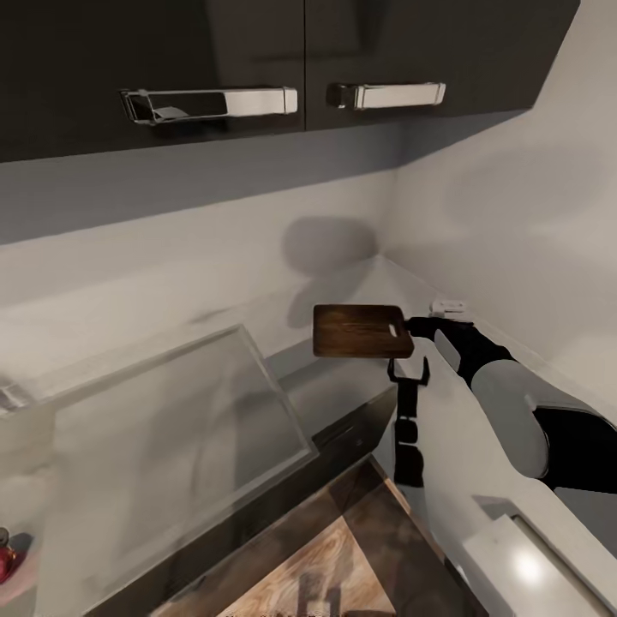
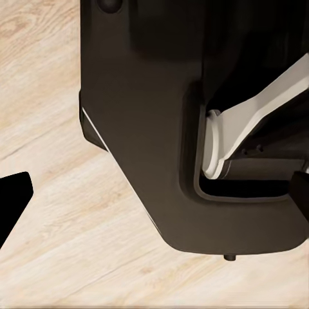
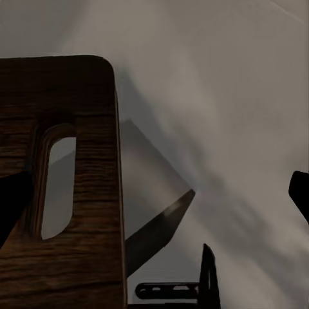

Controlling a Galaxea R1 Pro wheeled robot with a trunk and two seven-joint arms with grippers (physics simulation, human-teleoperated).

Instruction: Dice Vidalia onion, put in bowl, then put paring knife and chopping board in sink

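A dark wooden chopping board (image 1: 360, 331) with a handle slot hangs level in the air above the countertop, just right of the sink (image 1: 171, 428). My right gripper (image 1: 418, 326) is at the board's slotted end. In the right wrist view its fingers stand wide apart, so it is open. One fingertip (image 3: 13, 206) overlaps the chopping board (image 3: 64, 193) beside the slot, and the other fingertip (image 3: 300, 193) is far off it. My left gripper (image 2: 154, 199) is open with nothing in it and points down at the wood floor (image 2: 51, 96) beside my dark base (image 2: 148, 129).
A black forked upright fixture (image 1: 408, 403) stands just below the board at the sink's right end. Dark wall cabinets with metal handles (image 1: 210, 103) hang overhead. A small white item (image 1: 449, 306) lies in the counter's corner, and a red object (image 1: 7, 557) sits far left.
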